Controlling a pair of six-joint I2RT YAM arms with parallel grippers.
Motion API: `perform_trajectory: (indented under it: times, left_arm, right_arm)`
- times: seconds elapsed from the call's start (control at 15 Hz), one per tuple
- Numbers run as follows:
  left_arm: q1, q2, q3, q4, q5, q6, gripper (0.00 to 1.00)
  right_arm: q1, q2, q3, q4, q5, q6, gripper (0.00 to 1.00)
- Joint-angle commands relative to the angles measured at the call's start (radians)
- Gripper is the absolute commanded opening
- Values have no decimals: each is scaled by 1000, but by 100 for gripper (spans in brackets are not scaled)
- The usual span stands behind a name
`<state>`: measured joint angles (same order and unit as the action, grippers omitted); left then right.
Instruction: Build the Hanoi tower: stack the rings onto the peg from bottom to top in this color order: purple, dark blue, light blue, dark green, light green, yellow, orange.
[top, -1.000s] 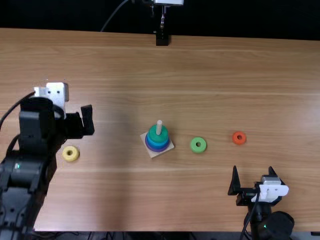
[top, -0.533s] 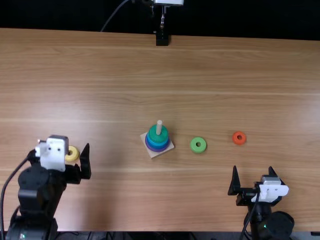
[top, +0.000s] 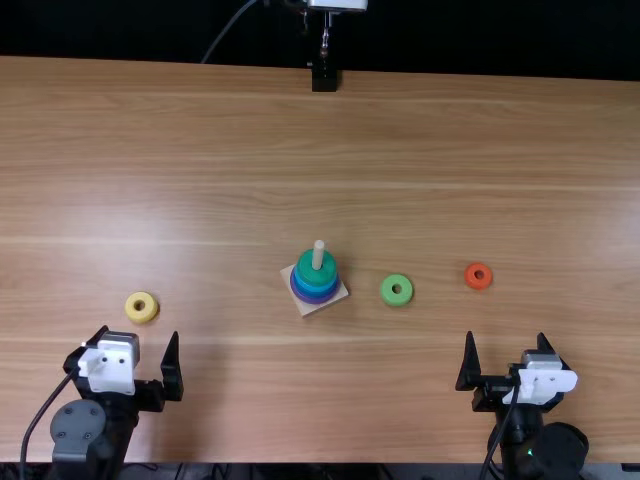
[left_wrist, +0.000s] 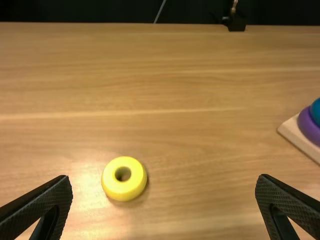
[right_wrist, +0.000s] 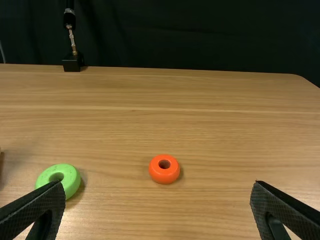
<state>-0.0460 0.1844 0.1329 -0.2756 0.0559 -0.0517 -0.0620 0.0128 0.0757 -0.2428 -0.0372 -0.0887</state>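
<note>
My left gripper (top: 139, 332) has pulled back toward the near edge, jaws parted and empty, baring the yellow ring (top: 151, 311) it partly hid half a second ago; the tower (top: 316, 285) hasn't budged, dark green ring (top: 311, 270) on top, so I judge the light green ring (top: 387, 290) is due next; my right gripper (top: 506, 334) hasn't moved, jaws spread, holding nothing. The top view gives me the upright peg (top: 318, 250); the left wrist view catches a corner of the base (left_wrist: 292, 129); the right wrist view shows the light green and orange ring (right_wrist: 156, 172) flat on the tabletop (right_wrist: 210, 125).
</note>
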Motion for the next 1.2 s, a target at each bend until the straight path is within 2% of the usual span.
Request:
perform_trajectory:
  times: [0.0, 0.47, 0.8, 1.13]
  left_arm:
    - [-5, -39, -32, 3, 5, 17, 100]
    - [-6, -172, -133, -2, -1, 13, 100]
    - [8, -184, -133, -168, -3, 15, 100]
    - [11, -184, -133, -183, -3, 17, 100]
  right_arm:
    - [-12, -13, -60, -79, -11, -2, 100]
    - [-12, -13, -60, -77, -13, -2, 100]
    - [-12, -13, -60, -79, -11, -2, 100]
    - [-12, -13, -60, -79, -11, -2, 100]
